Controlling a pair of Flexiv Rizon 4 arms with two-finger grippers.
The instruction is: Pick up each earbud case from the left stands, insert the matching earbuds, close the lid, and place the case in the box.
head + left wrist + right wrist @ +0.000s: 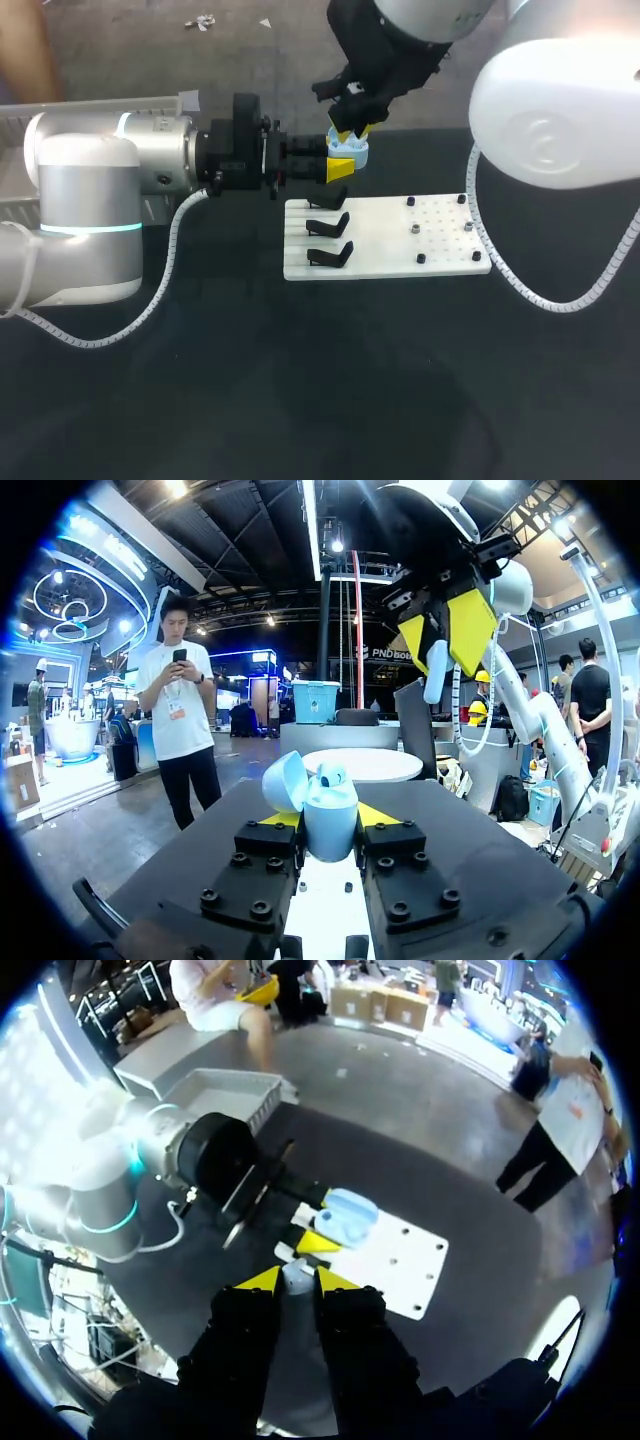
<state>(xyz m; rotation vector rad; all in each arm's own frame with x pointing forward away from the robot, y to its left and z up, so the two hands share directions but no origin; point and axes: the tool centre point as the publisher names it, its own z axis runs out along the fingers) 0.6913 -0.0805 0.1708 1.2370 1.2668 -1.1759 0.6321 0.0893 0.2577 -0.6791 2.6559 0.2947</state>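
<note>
Left wrist view: left gripper (328, 818) clamped on open case (330, 832), right gripper (442, 645) pinching earbud (435, 675) above it. Insert step. Next: align with socket, lower straight.

Head view, hidden from me: most of the box (100, 104) behind my left arm (90, 200), the far right corner of the table (300, 400) under the blurred shell of my right arm (560, 110), and the studs (414, 229) on the board (390, 262), too small to identify. Left wrist view: lower half of the case (331, 832) sunk between the fingers of my left gripper (330, 818), whose body covers all but a strip of the board. Earbud (297, 1272): only a pale stub between the tips of my right gripper (298, 1281) in the right wrist view, shape not discernible, and lost inside that gripper in the head view.
</note>
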